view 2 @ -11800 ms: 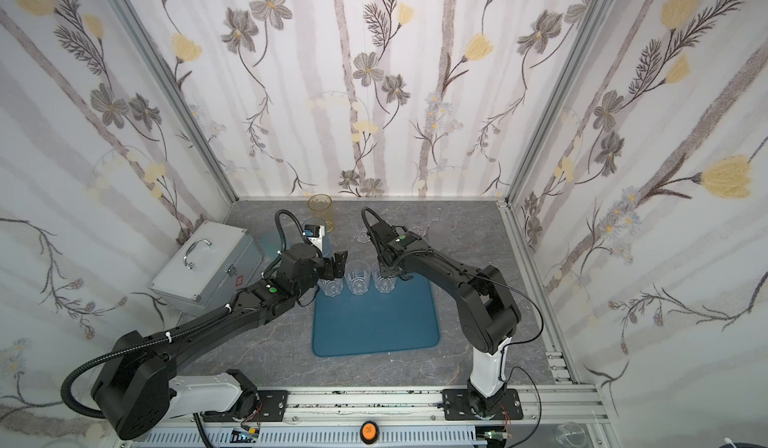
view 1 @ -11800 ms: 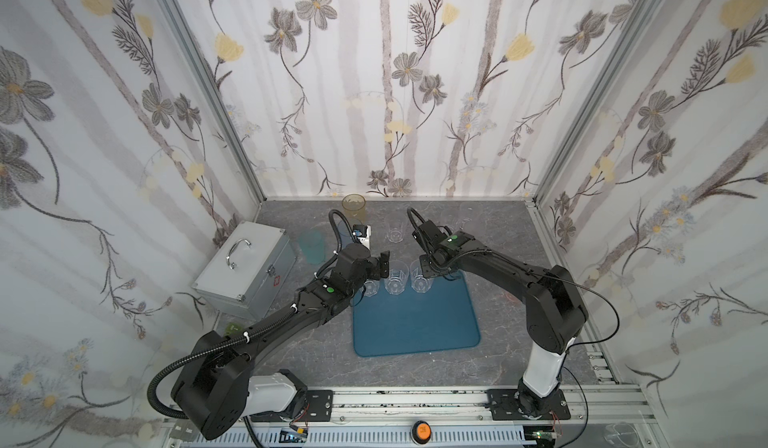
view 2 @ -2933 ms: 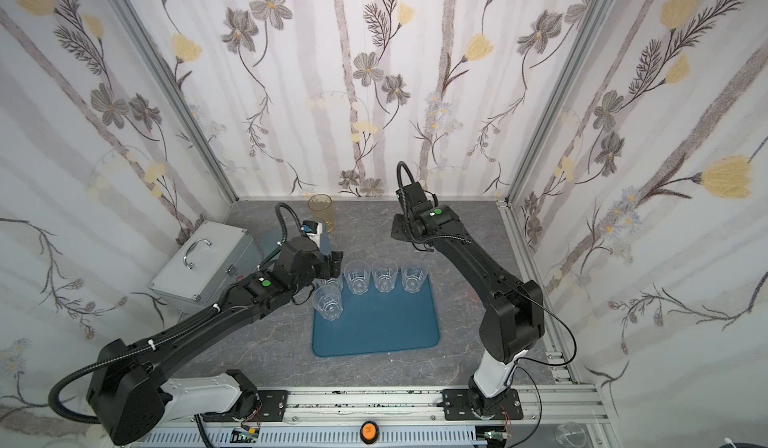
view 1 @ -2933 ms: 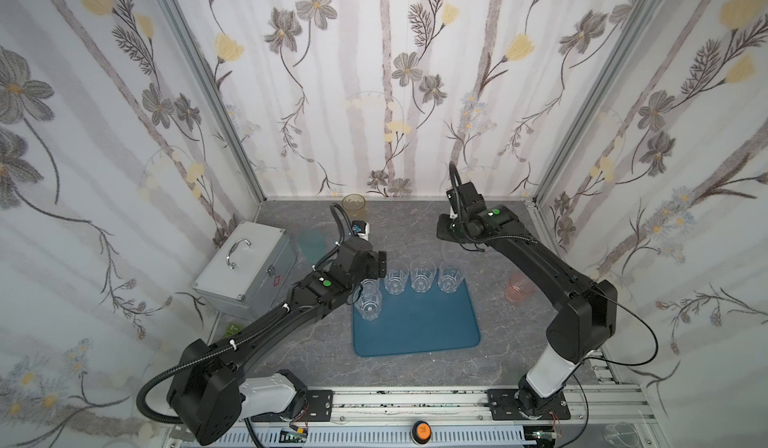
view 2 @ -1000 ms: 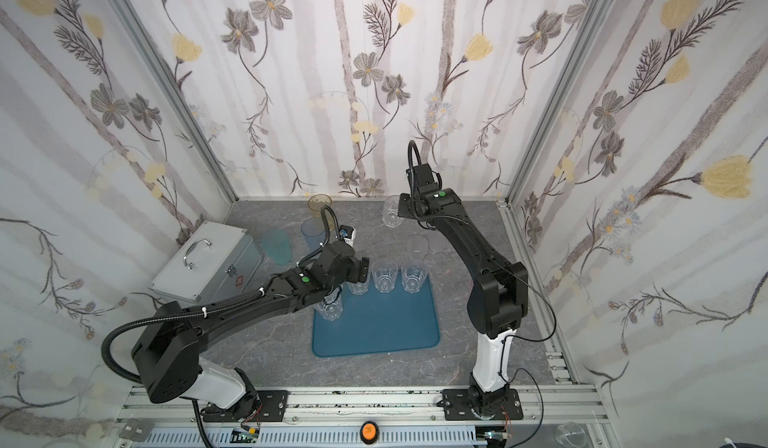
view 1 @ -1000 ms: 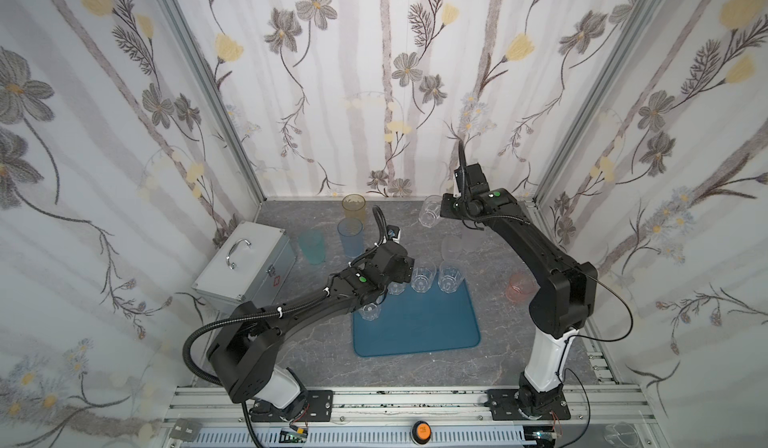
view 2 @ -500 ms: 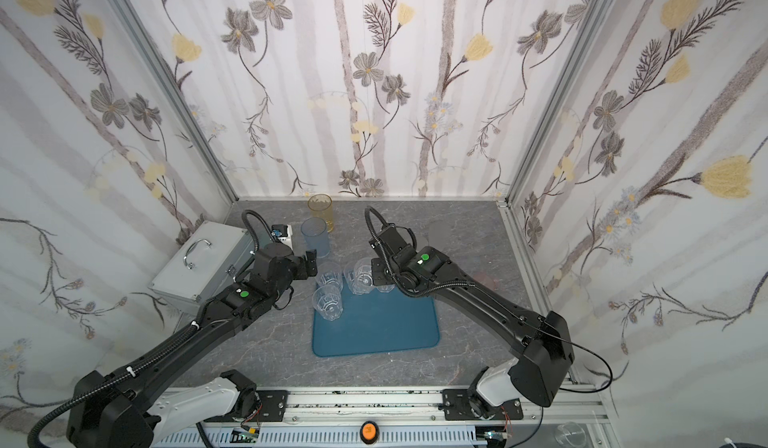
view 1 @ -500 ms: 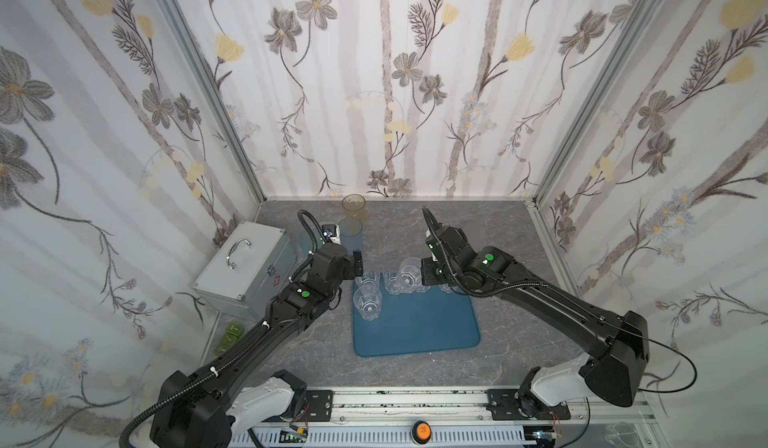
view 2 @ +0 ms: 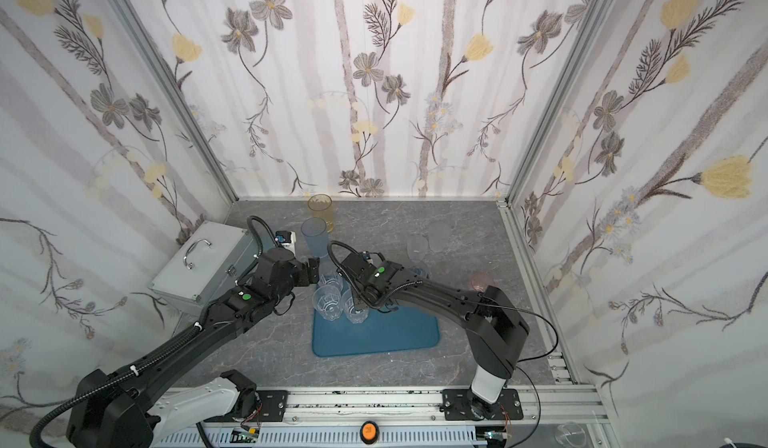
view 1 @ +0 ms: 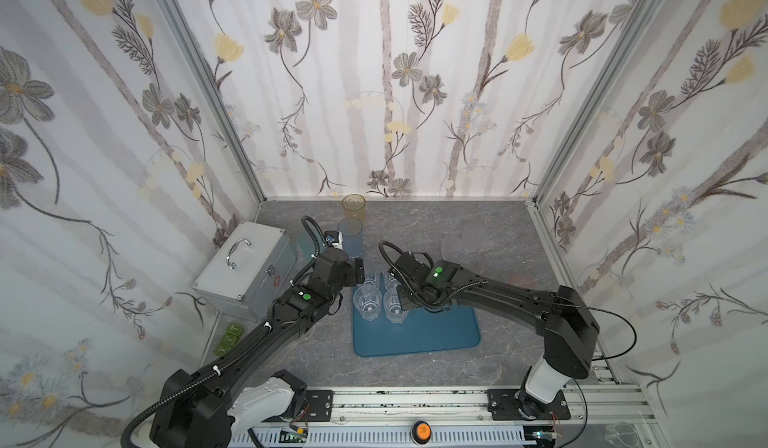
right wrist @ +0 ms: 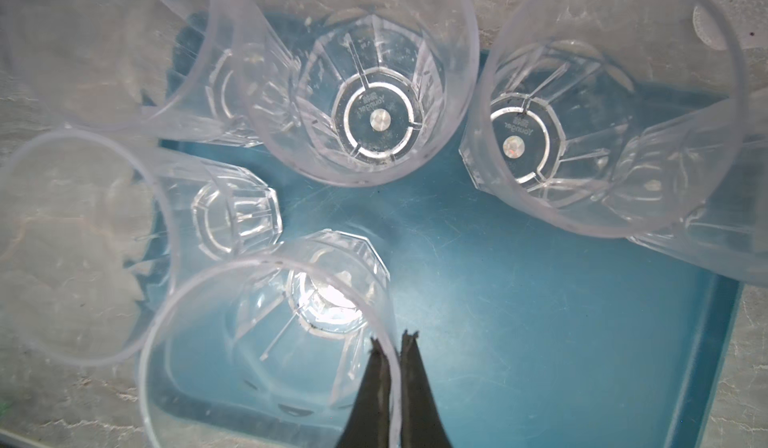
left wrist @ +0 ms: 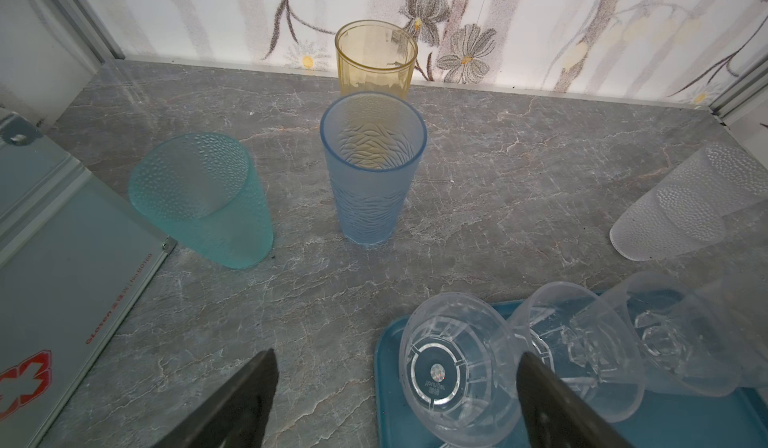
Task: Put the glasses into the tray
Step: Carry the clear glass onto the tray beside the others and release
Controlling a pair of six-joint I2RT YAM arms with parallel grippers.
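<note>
Glasses (view 1: 367, 303): clear ones upright in a row along far edge of tray (view 1: 436, 333), second row begun at left; amber glass (view 1: 353, 208), blue glass (view 1: 350, 240), teal glass (left wrist: 199, 196), frosted glasses (view 1: 452, 245) and pink glass (view 1: 521, 280) off it, on surface (view 1: 415, 225). Right end effector (right wrist: 392, 342): over tray, pinched tight on rim of one clear glass (right wrist: 270, 362). Left end effector (left wrist: 395, 358): spread wide, empty, just beside rows, near blue glass.

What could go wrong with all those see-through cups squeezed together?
The right gripper pinches only the thin rim of one clear faceted tumbler, so it might slip or tip. Other clear tumblers crowd the far side of the teal plastic tray, so one bump could topple them. The open left gripper hangs close to another clear tumbler too.
</note>
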